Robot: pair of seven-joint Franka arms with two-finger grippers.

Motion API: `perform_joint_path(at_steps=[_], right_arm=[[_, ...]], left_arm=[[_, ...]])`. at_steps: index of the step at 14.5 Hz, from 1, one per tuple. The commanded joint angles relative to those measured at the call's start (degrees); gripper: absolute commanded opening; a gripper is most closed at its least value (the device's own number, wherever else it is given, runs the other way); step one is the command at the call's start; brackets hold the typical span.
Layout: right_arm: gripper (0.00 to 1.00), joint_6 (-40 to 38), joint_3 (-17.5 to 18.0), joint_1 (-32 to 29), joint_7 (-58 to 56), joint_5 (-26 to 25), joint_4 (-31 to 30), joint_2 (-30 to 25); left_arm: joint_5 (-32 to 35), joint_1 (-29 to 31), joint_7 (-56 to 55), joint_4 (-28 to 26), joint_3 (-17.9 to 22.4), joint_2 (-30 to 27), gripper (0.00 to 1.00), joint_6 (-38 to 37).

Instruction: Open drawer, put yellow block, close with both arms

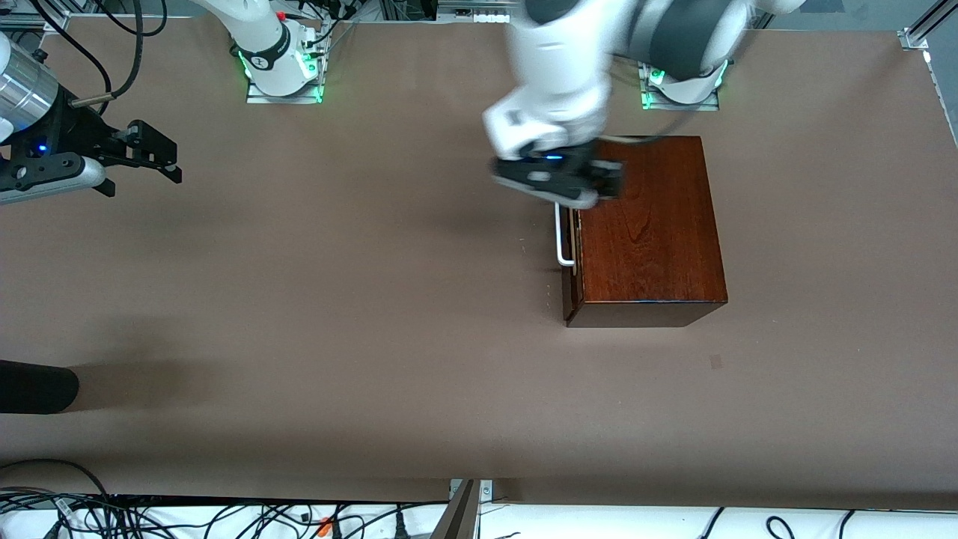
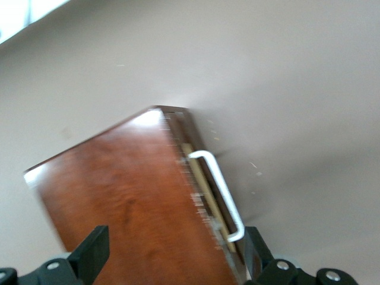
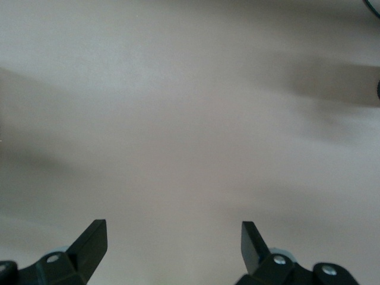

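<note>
A reddish-brown wooden box point(image 1: 647, 228) sits on the brown table point(image 1: 337, 299) toward the left arm's end, close to that arm's base. Its drawer point(image 1: 570, 247) faces the middle of the table and is pulled out only a crack, so a thin strip of pale wood shows in the left wrist view between the dark front and the box body. The white handle point(image 1: 561, 238) stands out from the drawer front. The left gripper point(image 1: 576, 178) hangs over the box's top edge, above the end of the handle nearest the robot bases; its fingers point(image 2: 92, 252) are spread apart in the left wrist view, with the box top and handle showing between them, and nothing is clamped. The right gripper point(image 1: 153, 150) hovers well apart from the box, over bare table at the right arm's end, where that arm waits; its fingers point(image 3: 92, 243) stand wide apart with only table surface below them. No yellow block shows in any view. A dark rounded object point(image 1: 34, 387) juts in at the table's side edge at the right arm's end.
</note>
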Motion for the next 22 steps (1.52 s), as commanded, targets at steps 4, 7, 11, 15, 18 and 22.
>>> perform_joint_path(at_steps=[4, 7, 11, 15, 18, 22], right_arm=[[1.0, -0.5, 0.2, -0.2, 0.5, 1.0, 0.3, -0.1], [1.0, -0.5, 0.2, -0.2, 0.5, 1.0, 0.3, -0.1], [1.0, -0.5, 0.2, -0.2, 0.5, 1.0, 0.3, -0.1], [1.0, -0.5, 0.1, -0.2, 0.5, 1.0, 0.3, -0.1], [1.0, -0.5, 0.1, -0.2, 0.5, 1.0, 0.3, -0.1], [1.0, -0.5, 0.1, -0.3, 0.5, 1.0, 0.3, -0.1]], left_arm=[[-5.4, 17.4, -0.7, -2.9, -1.0, -7.3, 1.0, -5.3], [-7.3, 22.7, 1.6, -10.3, -0.8, -11.8, 1.0, -3.2], [-7.9, 25.3, 8.0, -19.2, -0.4, -17.4, 1.0, 1.0], [-9.4, 26.2, 15.0, -24.5, 0.8, -20.5, 1.0, 4.4], [-8.7, 26.2, 14.9, -24.6, 0.8, -20.5, 1.0, 4.4], [-8.7, 26.2, 14.9, -24.1, 0.8, -20.1, 1.0, 4.4]])
